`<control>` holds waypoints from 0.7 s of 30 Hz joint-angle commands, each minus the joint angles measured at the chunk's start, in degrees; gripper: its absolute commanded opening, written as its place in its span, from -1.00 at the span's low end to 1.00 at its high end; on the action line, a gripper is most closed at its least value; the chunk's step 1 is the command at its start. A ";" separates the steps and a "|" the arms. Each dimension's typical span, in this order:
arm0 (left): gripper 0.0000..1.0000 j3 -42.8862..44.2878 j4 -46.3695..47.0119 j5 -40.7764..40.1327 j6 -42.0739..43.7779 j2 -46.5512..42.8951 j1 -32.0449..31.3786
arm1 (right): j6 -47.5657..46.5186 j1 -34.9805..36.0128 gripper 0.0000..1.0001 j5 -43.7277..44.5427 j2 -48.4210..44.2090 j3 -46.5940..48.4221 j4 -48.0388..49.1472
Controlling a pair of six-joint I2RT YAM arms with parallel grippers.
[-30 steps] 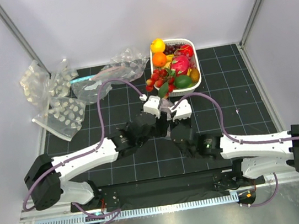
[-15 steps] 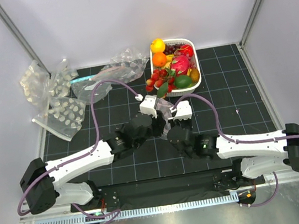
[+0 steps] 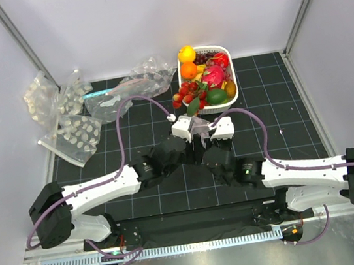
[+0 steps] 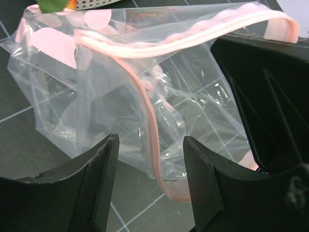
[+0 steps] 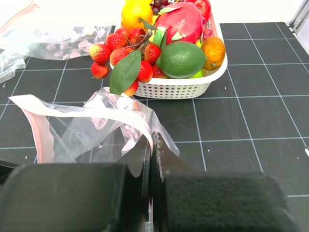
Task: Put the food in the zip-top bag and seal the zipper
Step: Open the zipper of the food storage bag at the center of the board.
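Step in hand, by my read: opening the bag, with no food loaded yet. The zip-top bag [image 5: 91,128] hangs above the desk [image 5: 251,116] just in front of the white basket [image 5: 178,89], between your 2 end effectors. The right end effector [image 5: 152,145] is pinched closed on a fold of the bag. The left end effector [image 4: 149,159] stands open, with the zipper [image 4: 149,121] running through the gap unclamped. The strawberries [image 5: 120,53] hang over the basket rim and the dragon fruit [image 5: 178,21] sits inside. Next: close left on the free lip and spread gently; thin film likely slips.
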 commanded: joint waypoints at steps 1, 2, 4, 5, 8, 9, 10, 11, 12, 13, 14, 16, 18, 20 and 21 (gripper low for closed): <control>0.20 -0.14 3.37 -1.49 -1.26 -1.58 -0.78 | 2.60 -0.06 -0.98 2.92 -0.57 0.53 2.64; 0.21 -0.66 3.98 -1.58 -1.53 -2.19 -1.04 | 2.61 -0.06 -0.98 3.09 -0.65 0.53 2.56; 0.35 -1.98 6.17 -1.15 -2.32 -2.54 -1.83 | 2.78 -0.06 -0.98 3.36 -0.74 0.53 2.47; 0.36 -2.25 6.71 -0.97 -2.50 -2.55 -2.18 | 2.78 -0.06 -0.98 3.44 -0.83 0.53 2.47; 0.23 -1.99 7.42 -1.14 -2.41 -1.41 -3.24 | 2.87 -0.15 -0.98 3.45 -0.83 0.44 2.47; 0.09 -1.64 7.07 -1.58 -2.24 -1.14 -3.24 | 2.87 -0.15 -0.98 3.45 -0.92 0.44 2.38; -0.13 -1.20 5.93 -2.19 -2.15 -0.88 -3.15 | 2.87 -0.15 -0.98 3.45 -0.83 0.44 2.47; -0.56 -0.85 5.66 -3.50 -1.89 -0.79 -3.24 | 2.96 -0.15 -0.98 3.53 -0.92 0.44 2.38; -0.79 -0.84 5.49 -4.12 -1.80 -0.88 -3.24 | 2.96 -0.15 -0.98 3.45 -0.92 0.44 2.38; -0.97 -0.93 5.05 -5.00 -1.79 -1.05 -3.24 | 3.04 -0.15 -0.99 3.36 -1.01 0.44 2.29; -1.00 -1.02 4.87 -6.58 -1.79 -1.31 -3.24 | 3.05 -0.15 -0.99 3.27 -1.09 0.35 2.20; -1.00 -1.37 4.34 -8.43 -2.06 -2.54 -3.15 | 3.13 -0.15 -0.98 2.92 -1.36 0.27 2.29; -1.00 -1.54 3.73 -10.18 -1.54 -3.60 -3.07 | 3.13 -0.15 -0.99 2.39 -1.53 0.27 2.12; -1.00 -1.02 1.62 -12.11 -0.57 -5.96 -3.07 | 2.61 -0.32 -0.99 -0.84 -1.71 0.09 2.55; -1.00 -0.32 0.75 -12.82 1.35 -6.76 -3.07 | 1.21 -0.24 -0.98 -2.95 -1.88 0.00 2.99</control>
